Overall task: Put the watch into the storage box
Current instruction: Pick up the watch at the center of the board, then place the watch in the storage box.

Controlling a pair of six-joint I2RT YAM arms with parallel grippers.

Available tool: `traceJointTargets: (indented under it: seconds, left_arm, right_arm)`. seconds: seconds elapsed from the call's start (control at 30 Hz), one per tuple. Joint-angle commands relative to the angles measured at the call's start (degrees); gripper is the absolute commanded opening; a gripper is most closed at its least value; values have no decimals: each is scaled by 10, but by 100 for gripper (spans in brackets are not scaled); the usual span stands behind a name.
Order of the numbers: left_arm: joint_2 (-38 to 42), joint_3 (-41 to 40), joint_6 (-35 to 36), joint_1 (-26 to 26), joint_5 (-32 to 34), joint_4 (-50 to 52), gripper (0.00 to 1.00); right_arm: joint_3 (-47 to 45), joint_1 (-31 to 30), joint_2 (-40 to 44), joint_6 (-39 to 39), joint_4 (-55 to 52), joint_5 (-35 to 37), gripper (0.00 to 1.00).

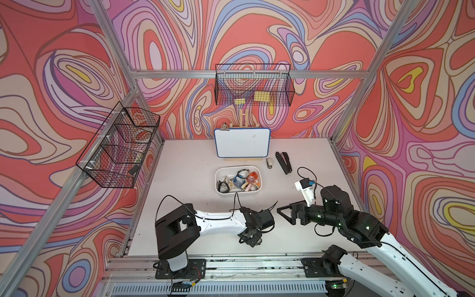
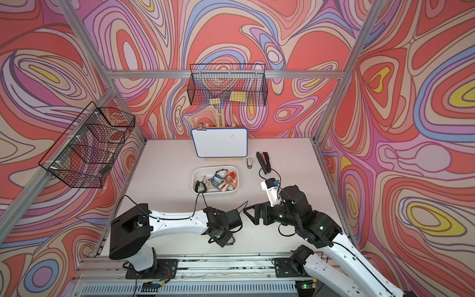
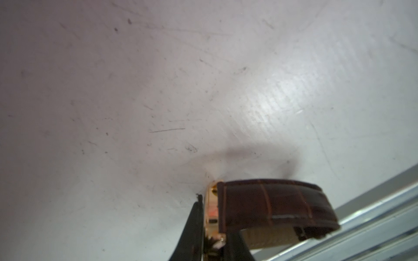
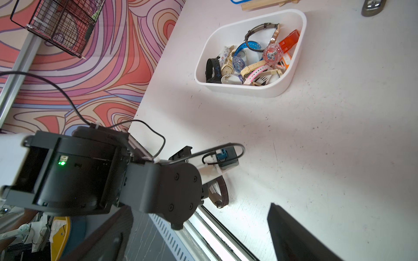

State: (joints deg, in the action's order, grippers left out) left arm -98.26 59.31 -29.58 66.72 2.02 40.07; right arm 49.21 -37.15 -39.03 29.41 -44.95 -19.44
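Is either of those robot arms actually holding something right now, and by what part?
Yes. The left pincer grips the brown-strapped watch by its gold case. The right pincer is open and holds nothing.

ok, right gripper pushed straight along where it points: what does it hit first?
Most likely the black camera box on the left arm's wrist, just ahead of the open right gripper. The brown leather-strap watch in the left gripper lies close by. Relative height is unclear.
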Motion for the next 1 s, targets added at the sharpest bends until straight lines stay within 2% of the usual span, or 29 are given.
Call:
traceJointTargets:
  seconds: [0.0,0.37,0.57,0.83,0.97]
  left_arm:
    - [14,5,-4,-24,-2,22,9]
    - [79,56,14,-118,-22,95,8]
    - [92,139,59,-215,-40,155,8]
    - [3,299,129,-347,-41,223,8]
    - [-57,369,149,-388,-36,245,7]
  right_arm:
    - [32,1,4,-25,-57,-11,98]
    - [47,1,18,-63,-110,-61,98]
    - [39,1,1,-65,-77,-66,98]
    - [43,1,-30,-75,-11,-65,98]
    - [43,1,-41,-96,28,-84,98]
